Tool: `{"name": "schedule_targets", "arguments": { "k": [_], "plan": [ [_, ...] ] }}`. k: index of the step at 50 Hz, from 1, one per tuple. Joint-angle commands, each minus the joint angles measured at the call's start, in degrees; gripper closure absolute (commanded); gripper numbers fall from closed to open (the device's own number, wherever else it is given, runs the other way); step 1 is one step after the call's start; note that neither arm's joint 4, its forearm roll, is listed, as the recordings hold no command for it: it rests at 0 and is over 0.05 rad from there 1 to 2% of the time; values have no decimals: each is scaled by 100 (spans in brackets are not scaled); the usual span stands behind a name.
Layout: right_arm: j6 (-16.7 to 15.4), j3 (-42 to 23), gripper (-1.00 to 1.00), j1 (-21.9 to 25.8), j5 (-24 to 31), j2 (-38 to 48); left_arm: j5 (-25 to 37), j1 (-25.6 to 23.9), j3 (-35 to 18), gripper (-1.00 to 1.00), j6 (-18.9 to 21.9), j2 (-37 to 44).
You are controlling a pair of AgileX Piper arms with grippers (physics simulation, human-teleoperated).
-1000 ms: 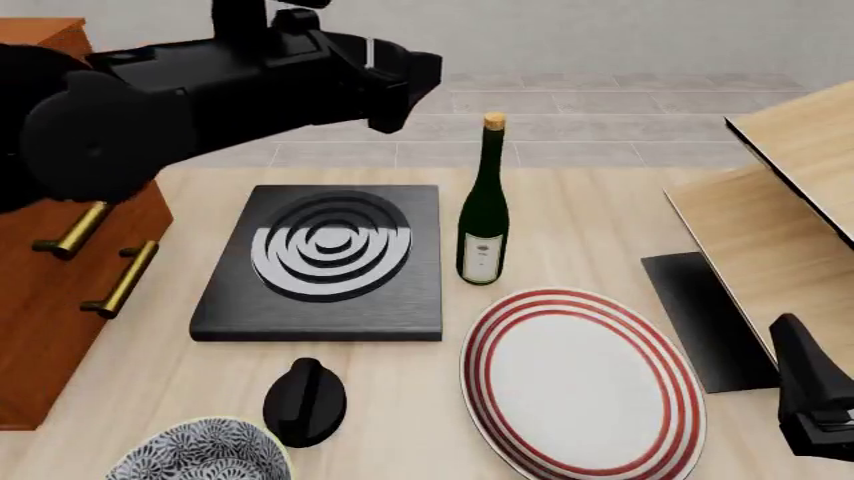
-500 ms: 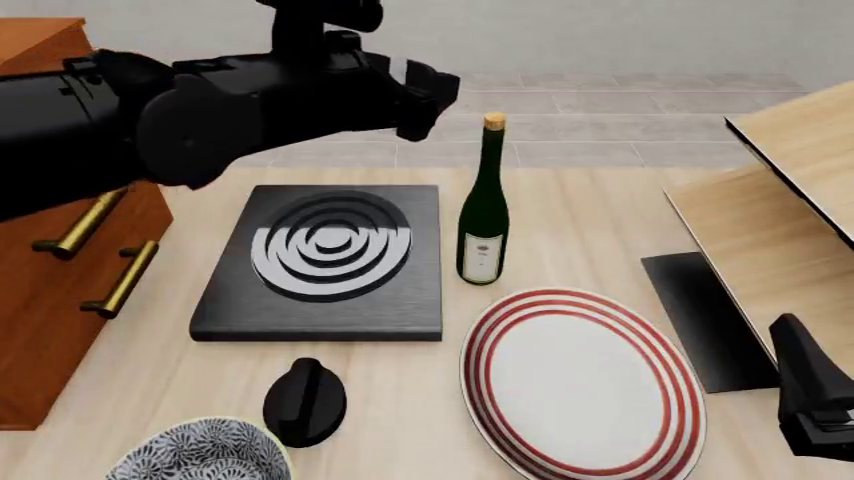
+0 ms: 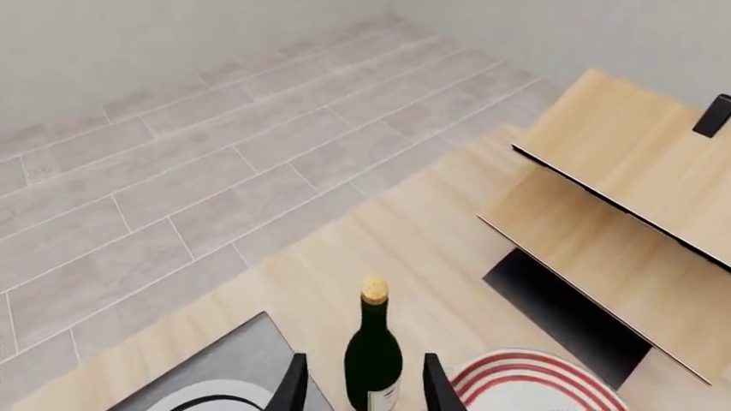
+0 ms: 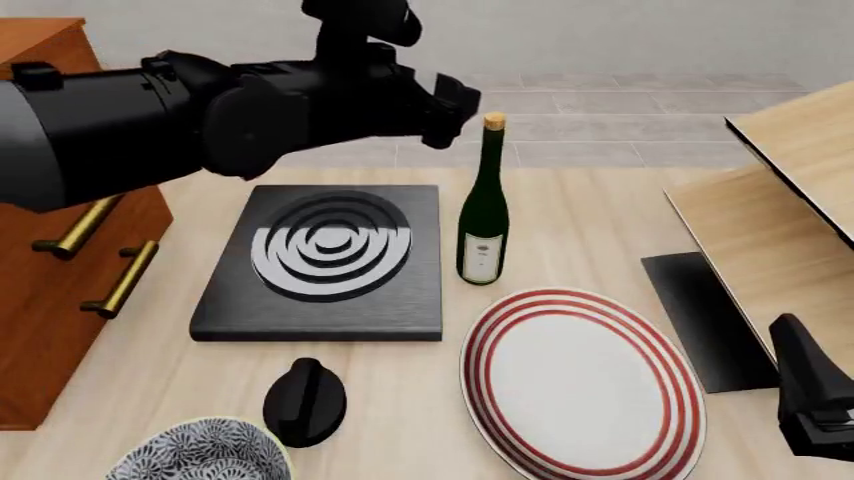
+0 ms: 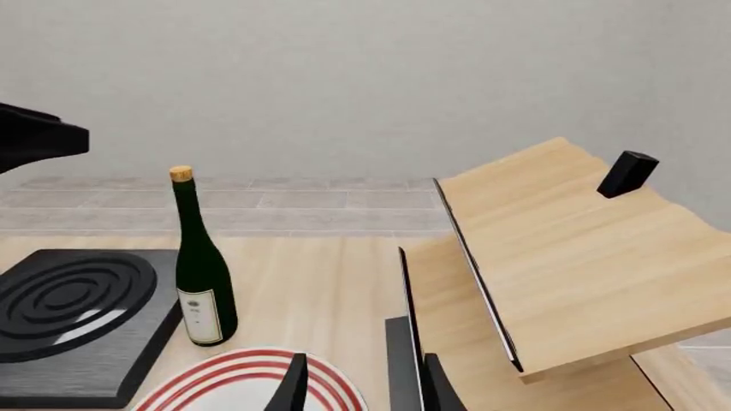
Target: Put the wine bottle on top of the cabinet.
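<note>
The wine bottle (image 4: 483, 215), dark green with a tan cork, stands upright on the table between the black hob plate and the striped plate. My left gripper (image 4: 451, 104) hovers high beside the bottle's neck, just left of the cork. In the left wrist view its fingers (image 3: 291, 387) are spread open and the bottle (image 3: 374, 364) shows between them, farther ahead and untouched. The reddish-brown cabinet (image 4: 34, 330) with brass handles is at the far left, its top mostly hidden by my left arm. My right gripper (image 5: 363, 390) is open and holds nothing, low at the table's front right.
A black hob plate with grey rings (image 4: 327, 260) lies left of the bottle. A red-striped plate (image 4: 581, 385), a black knob (image 4: 304, 400) and a patterned bowl (image 4: 200, 455) sit near the front. A pale wooden shelf unit (image 4: 787, 230) fills the right side.
My left arm has swung to the right, bringing its gripper from over the hob plate to just beside the bottle's neck. The bottle and right arm have not moved.
</note>
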Motion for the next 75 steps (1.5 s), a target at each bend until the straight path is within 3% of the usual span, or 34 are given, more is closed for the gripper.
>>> {"name": "schedule_targets", "arguments": {
  "k": [1, 12, 20, 33, 46, 49, 58, 75],
  "plan": [
    [0, 6, -100, 1, -28, 22, 9, 48, -154, -100, -155, 293],
    [2, -5, -100, 1, 8, -1, 145, 18, -439, -100, -24, 606],
    [3, -5, -100, 1, 21, -12, 450, -30, -977, -100, -26, 933],
    [1, -4, -100, 2, 24, -19, 453, -8, -1218, -100, -215, 1231],
    [-1, 1, -100, 3, 16, -17, 628, 16, -1623, -100, -113, 1506],
    [0, 1, -100, 4, 17, -17, 630, -9, -1680, -100, -234, 1536],
    [-3, -2, -100, 4, 26, -24, 697, -121, -1854, -100, -71, 1730],
    [-1, -9, -100, 7, 22, -12, 499, -131, -1691, -100, -72, 2016]
  ]
}}
